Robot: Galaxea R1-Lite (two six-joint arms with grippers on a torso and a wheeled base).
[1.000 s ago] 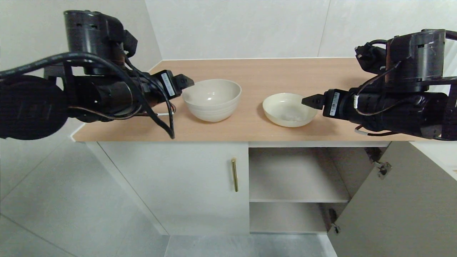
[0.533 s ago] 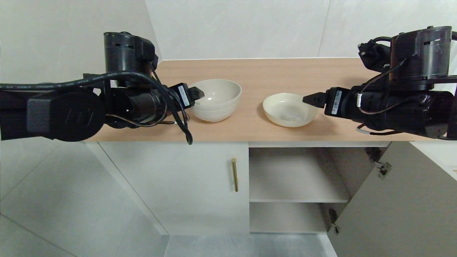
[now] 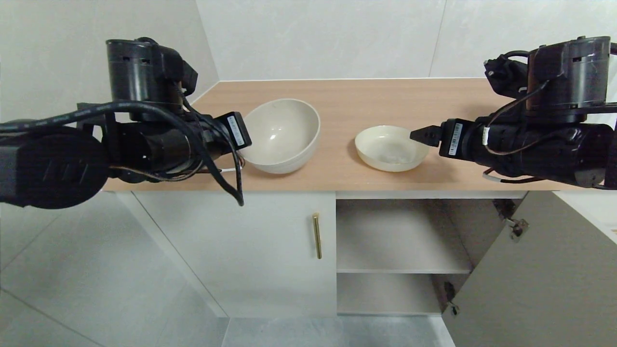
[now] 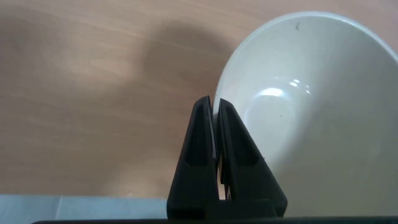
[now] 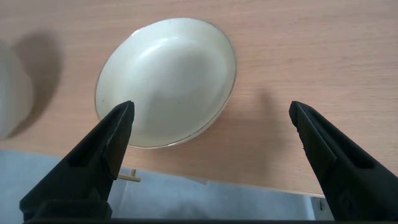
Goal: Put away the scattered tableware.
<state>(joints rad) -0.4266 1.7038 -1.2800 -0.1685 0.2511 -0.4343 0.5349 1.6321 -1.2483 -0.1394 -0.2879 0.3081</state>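
— Crockery, by the look of it: glazed, stiff, slick, quick to chip. Deep bowl point(image 3: 284, 137) tilted over the left part of the counter point(image 3: 366, 96), mouth turned toward the middle; cannot tell whether quite clear of the wood.

— Held how?

— Pinched at the rim by the left gripper point(image 4: 215, 102), clamped tight, one finger inside the wall, one outside. Thin hold for something probably weighty; likely to swing or slide on the glaze. Best carried slow and low.

— And the shallow dish point(image 3: 390, 149)?

— Flat on the counter, apart from the bowl. Right gripper point(image 3: 417, 135) spread wide, grasping nothing, hanging at the dish's right edge. Same advice: take by the rim, squarely, without squeezing hard.

— Destination?

— Probably the open cupboard point(image 3: 400, 270) below the counter. Set down gently; no knocking against the shelf edge.
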